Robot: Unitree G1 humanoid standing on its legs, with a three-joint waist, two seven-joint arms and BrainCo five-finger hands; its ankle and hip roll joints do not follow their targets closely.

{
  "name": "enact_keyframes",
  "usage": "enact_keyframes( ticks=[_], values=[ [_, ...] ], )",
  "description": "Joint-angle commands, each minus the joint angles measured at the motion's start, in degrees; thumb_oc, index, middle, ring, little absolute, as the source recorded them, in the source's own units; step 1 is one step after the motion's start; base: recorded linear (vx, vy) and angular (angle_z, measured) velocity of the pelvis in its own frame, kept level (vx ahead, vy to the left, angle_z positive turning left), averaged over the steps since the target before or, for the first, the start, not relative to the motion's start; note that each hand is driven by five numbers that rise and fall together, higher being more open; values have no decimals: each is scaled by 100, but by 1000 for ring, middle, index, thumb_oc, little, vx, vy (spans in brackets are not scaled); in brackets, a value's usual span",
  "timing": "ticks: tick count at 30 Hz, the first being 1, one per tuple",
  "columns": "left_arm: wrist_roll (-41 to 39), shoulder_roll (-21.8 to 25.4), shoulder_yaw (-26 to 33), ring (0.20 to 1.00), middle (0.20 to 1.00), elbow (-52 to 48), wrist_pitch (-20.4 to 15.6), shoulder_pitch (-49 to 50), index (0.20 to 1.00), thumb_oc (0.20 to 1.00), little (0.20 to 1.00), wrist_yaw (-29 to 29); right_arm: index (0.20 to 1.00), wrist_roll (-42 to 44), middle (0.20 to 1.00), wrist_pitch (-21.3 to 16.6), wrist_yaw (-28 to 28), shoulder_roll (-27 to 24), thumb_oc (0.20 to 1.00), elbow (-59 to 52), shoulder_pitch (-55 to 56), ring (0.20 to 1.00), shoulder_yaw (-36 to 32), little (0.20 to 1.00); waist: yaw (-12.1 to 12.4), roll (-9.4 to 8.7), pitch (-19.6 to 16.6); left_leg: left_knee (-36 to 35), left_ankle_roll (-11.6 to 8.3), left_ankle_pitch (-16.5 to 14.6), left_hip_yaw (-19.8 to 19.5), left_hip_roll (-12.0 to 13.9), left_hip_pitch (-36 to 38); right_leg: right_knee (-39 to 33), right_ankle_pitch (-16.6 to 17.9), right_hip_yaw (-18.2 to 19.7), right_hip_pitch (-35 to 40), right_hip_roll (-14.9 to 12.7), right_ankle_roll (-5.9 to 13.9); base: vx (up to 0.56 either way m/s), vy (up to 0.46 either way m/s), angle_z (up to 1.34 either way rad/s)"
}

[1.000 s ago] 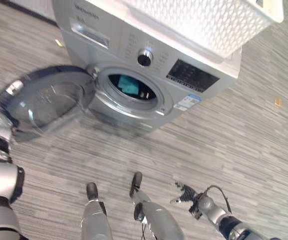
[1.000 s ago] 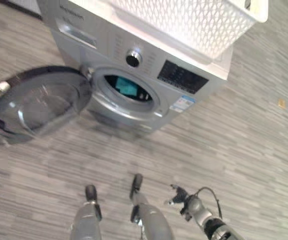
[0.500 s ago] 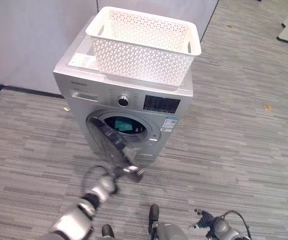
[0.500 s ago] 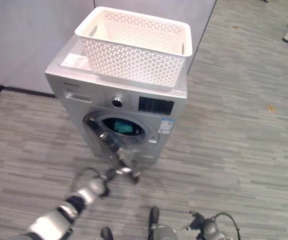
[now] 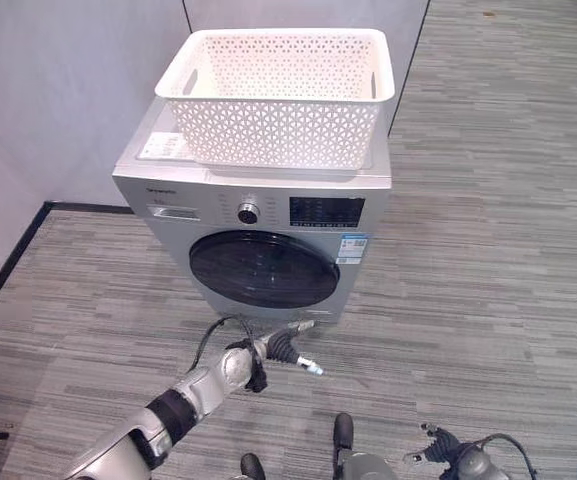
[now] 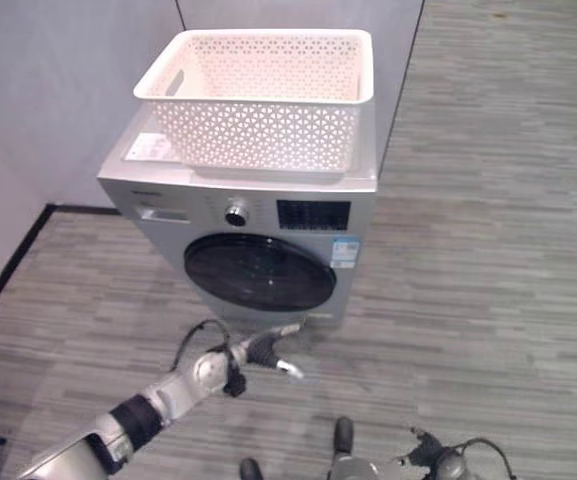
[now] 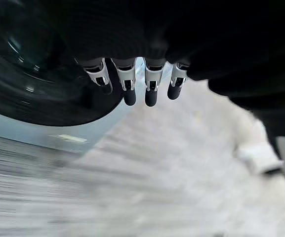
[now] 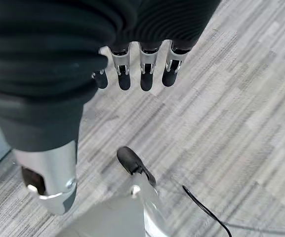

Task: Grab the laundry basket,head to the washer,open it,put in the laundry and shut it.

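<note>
Washer (image 5: 268, 235) door shut, left robot hand (image 5: 280, 345) w/ fingers out.

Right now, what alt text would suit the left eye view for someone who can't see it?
A silver washer stands with its round dark door shut and a white laundry basket on top. The robot's left hand reaches toward the door, fingers open.

Laundry hidden behind washer door (image 5: 263, 268)
</note>
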Motion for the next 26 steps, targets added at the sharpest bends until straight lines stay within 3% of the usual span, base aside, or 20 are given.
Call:
enact_keyframes(
  ticks=[1, 4, 6, 7, 9, 12, 13, 19, 26],
  values=[
    [-399, 291, 786, 1000, 1000, 11, -511, 823, 1000, 1000, 1000, -31, 1000, -58, 1000, -155, -132, -86, 1000, 68, -28, 1000, -155, 1000, 104, -212, 37, -92, -176, 248, -522, 309, -260, 546, -921, 105, 301, -557, 726, 56, -31, -9],
    [-620, 254, 1023, 1000, 1000, 131, -494, 1106, 1000, 1000, 1000, 19, 1000, -52, 1000, -147, -131, -68, 1000, 71, 0, 1000, -181, 1000, 128, -211, 0, -96, -178, 254, -535, 303, -262, 520, -917, 81, 321, -556, 719, 3, -16, 1],
    [-1588, -126, 2186, 1000, 1000, 860, -373, 2025, 1000, 1000, 1000, 345, 1000, 115, 1000, -135, -176, 149, 1000, 112, 175, 1000, -333, 1000, 324, -244, -27, -90, -178, 268, -630, 295, -233, 453, -927, -44, 483, -566, 690, 0, -73, 4],
    [-1588, -127, 2191, 1000, 1000, 862, -375, 2025, 1000, 1000, 1000, 346, 1000, 116, 1000, -135, -176, 150, 1000, 113, 171, 1000, -328, 1000, 316, -246, -37, -89, -175, 282, -634, 293, -255, 444, -911, -47, 469, -566, 686, -24, -78, 4],
    [-1981, -493, 3041, 1000, 1000, 1708, -329, 2359, 1000, 1000, 1000, 716, 1000, 275, 1000, -143, -231, 380, 1000, 195, 339, 1000, -482, 1000, 472, -303, -72, -83, -170, 335, -742, 264, -293, 425, -913, -164, 571, -570, 664, -27, -85, 32],
    [-2196, -729, 3506, 1000, 1000, 2361, -287, 2468, 1000, 1000, 1000, 962, 1000, 341, 1000, -133, -267, 526, 1000, 329, 433, 1000, -542, 1000, 569, -328, -131, -105, -166, 368, -822, 234, -305, 411, -919, -258, 635, -582, 659, -24, -62, 29],
    [-2343, -909, 3867, 1000, 1000, 2998, -250, 2502, 1000, 1000, 1000, 1158, 1000, 406, 1000, -106, -288, 659, 1000, 510, 479, 1000, -605, 1000, 644, -342, -180, -132, -166, 398, -907, 205, -293, 411, -948, -361, 730, -589, 647, -22, -44, 26],
    [-2284, -1121, 4047, 1000, 1000, 3978, -139, 2486, 1000, 1000, 1000, 1136, 1000, 464, 1000, 1, -264, 870, 1000, 960, 481, 1000, -634, 1000, 739, -302, -392, -138, -148, 368, -1055, 109, -252, 435, -991, -534, 908, -642, 627, 12, -3, 21],
    [-2560, -1298, 4030, 1000, 1000, 3981, -135, 2471, 1000, 1000, 1000, 1041, 1000, 529, 1000, 65, -281, 1039, 1000, 1150, 429, 1000, -613, 1000, 821, -229, -492, -99, -110, 287, -1196, 18, -118, 481, -1034, -665, 1136, -718, 629, 26, 24, 11]
  ],
)
